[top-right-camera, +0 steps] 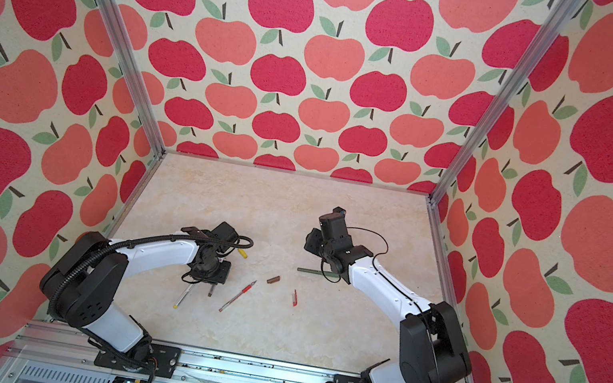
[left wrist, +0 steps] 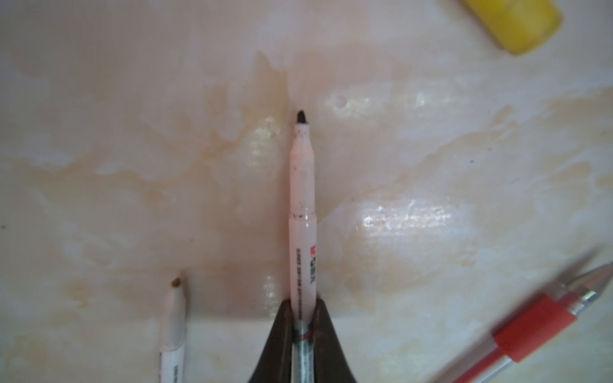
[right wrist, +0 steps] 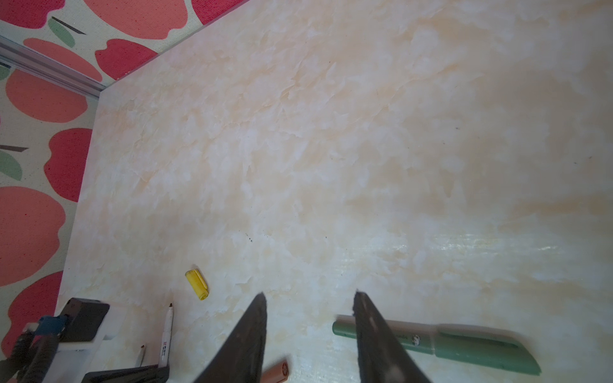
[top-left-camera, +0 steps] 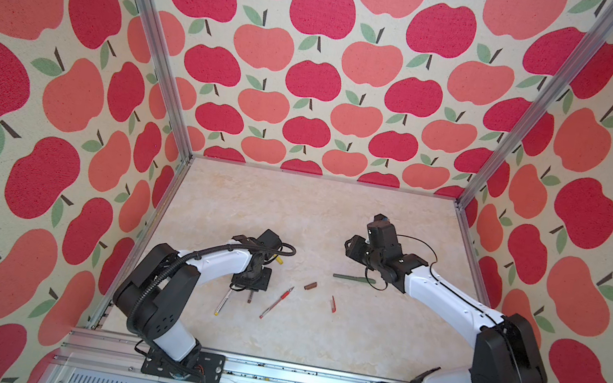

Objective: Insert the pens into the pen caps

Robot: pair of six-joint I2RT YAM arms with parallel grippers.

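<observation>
The bench is lying bare across its far half, leaving open room up to the walls; the left jaws are clenching a dark-tipped white pen near the yellow cap; the right jaws are standing partly apart, gripping nothing, above the green pen; the red pen, brown cap and red cap are lying between the arms.

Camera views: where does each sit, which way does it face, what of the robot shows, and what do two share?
Top views: high at the front, looking down toward the back wall over the table; both arms show.
Left wrist: on the left arm, facing down at a white pen in the shut left claw.
Right wrist: on the right arm, slanting across the table; the open right claw shows.
Shared: both wrist views show the yellow cap.
</observation>
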